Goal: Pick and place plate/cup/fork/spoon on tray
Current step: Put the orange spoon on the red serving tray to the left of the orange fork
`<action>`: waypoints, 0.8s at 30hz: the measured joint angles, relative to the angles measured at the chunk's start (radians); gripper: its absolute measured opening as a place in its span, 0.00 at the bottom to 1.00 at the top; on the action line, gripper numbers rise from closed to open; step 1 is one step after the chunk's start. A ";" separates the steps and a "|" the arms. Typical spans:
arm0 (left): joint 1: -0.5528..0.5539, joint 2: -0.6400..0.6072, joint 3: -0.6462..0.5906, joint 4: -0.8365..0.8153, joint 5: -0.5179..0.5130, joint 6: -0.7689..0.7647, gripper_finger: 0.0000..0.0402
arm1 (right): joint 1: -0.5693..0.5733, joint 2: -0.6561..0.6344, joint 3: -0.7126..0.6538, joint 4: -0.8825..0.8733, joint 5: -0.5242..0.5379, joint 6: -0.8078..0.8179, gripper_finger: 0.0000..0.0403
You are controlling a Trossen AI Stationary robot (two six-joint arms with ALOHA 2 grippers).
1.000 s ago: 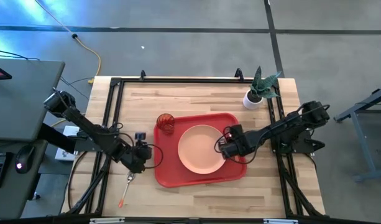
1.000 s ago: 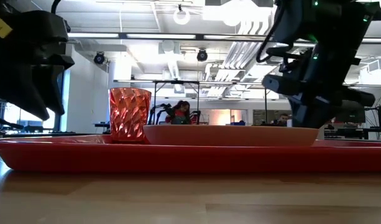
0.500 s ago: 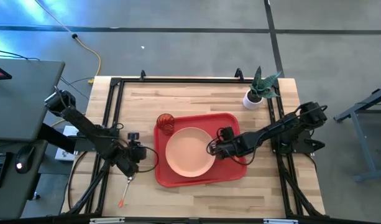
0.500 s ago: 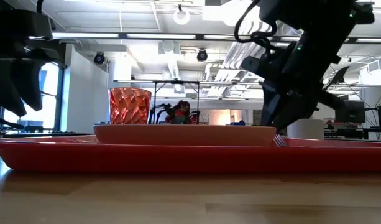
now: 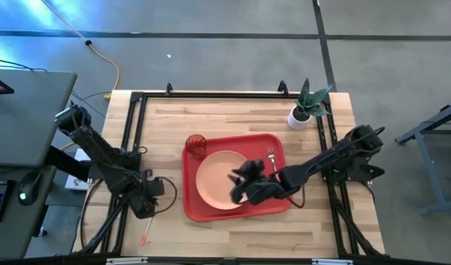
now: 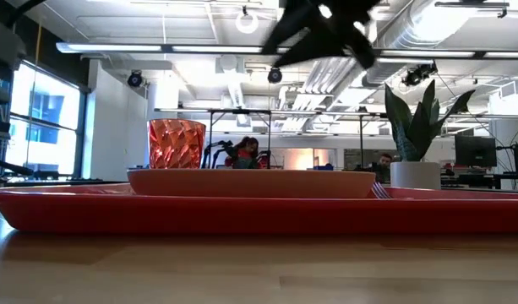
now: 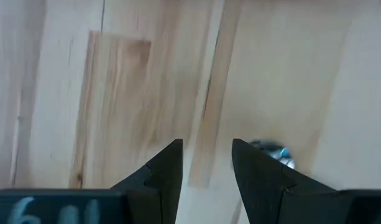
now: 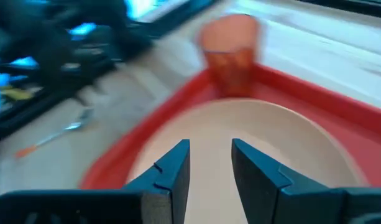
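Note:
The red tray (image 5: 273, 206) lies at the table's middle. The peach plate (image 5: 214, 180) rests flat on it, left of centre, and the red-orange cup (image 5: 196, 145) stands upright in the tray's far left corner. The fork (image 5: 270, 156) lies on the tray right of the plate. The spoon (image 5: 146, 235) lies on the table near the front left. My left gripper (image 5: 149, 206) is open low over the spoon's bowl end; the bowl (image 7: 274, 152) shows just outside one finger. My right gripper (image 5: 238, 188) is open and empty above the plate (image 8: 252, 137).
A white pot with a green plant (image 5: 302, 110) stands at the table's far right corner. A black frame (image 5: 137, 96) runs along the table's edges. Bare wood lies along the far side and the near right.
My right gripper pushed the plate by its right rim toward the tray's left, then rose and moved left over the plate, which now lies still. My left gripper has gone toward the table's near left, over the spoon's bowl end.

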 joint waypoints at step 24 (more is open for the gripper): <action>0.001 0.000 -0.045 0.197 0.165 0.221 0.32 | 0.097 0.158 0.173 0.060 0.015 0.005 0.27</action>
